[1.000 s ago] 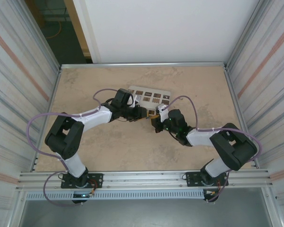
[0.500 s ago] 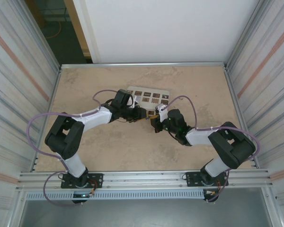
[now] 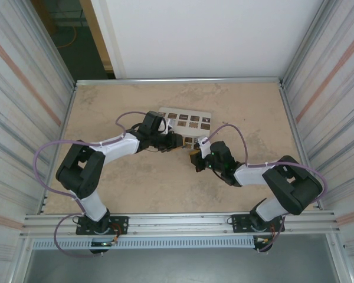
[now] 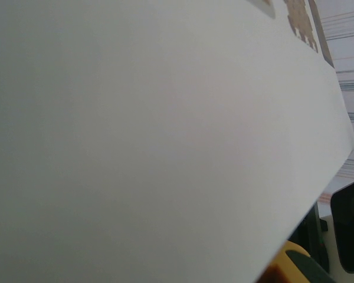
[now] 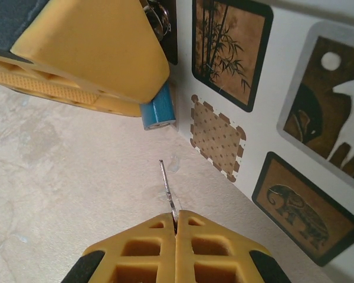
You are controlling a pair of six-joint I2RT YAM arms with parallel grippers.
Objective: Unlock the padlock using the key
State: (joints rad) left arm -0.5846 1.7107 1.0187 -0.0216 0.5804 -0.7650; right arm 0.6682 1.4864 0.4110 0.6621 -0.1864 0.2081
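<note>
The small blue padlock point(image 5: 158, 110) is pinched under a yellow finger point(image 5: 88, 53) of my left gripper point(image 3: 177, 143), right against the edge of the white picture box point(image 5: 280, 71). A silvery ring point(image 5: 157, 15) shows above it. My right gripper point(image 5: 177, 213) is shut on the key point(image 5: 167, 187). The thin metal blade sticks out toward the padlock and stops a short way below it, not touching. From above, the right gripper point(image 3: 196, 158) sits just right of and nearer than the left one. In the left wrist view the box's white side point(image 4: 165, 130) is very close.
The white box point(image 3: 186, 119) with brown picture squares lies flat behind both grippers. Beige tabletop point(image 3: 135, 188) spreads around them, bounded by a metal frame and ribbed side walls point(image 3: 23, 118). Purple cables loop over both arms.
My right gripper with the key drew back slightly toward the near edge. The left arm and the padlock stayed put.
</note>
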